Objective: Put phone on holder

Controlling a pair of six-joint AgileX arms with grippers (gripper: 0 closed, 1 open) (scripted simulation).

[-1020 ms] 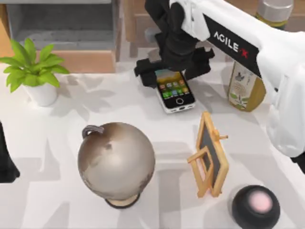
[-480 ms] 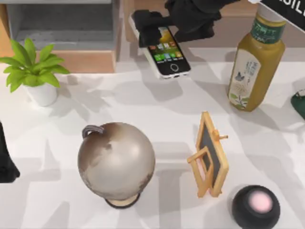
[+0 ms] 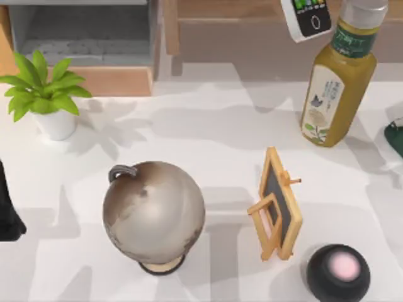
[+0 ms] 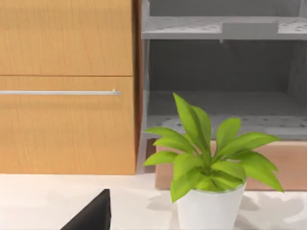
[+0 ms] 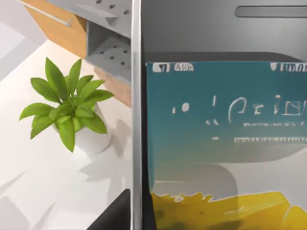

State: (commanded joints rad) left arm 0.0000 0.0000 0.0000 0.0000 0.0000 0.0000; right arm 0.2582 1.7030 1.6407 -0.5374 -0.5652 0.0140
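Observation:
The phone [image 3: 306, 17] hangs high at the far edge of the top view, just left of the bottle's cap, with its white lower end and round home button showing. In the right wrist view the phone [image 5: 220, 143] is very close, its white side edge and teal and yellow screen across the picture. My right gripper is shut on it, and one dark finger [image 5: 114, 214] lies beside its edge. The holder [image 3: 277, 204], a small wooden easel with a black board, stands on the table right of centre, well below the phone. My left gripper [image 3: 7, 211] is parked at the table's left edge.
A tall mustard-yellow bottle [image 3: 334, 88] stands at the back right, close to the phone. A globe [image 3: 154, 214] sits left of the holder, a black round speaker [image 3: 338, 272] at the front right, a potted plant [image 3: 44, 94] at the back left. Wooden cabinets [image 3: 245, 31] line the back.
The phone has been lifted off the table and carried up and to the right. The right arm has left the top view.

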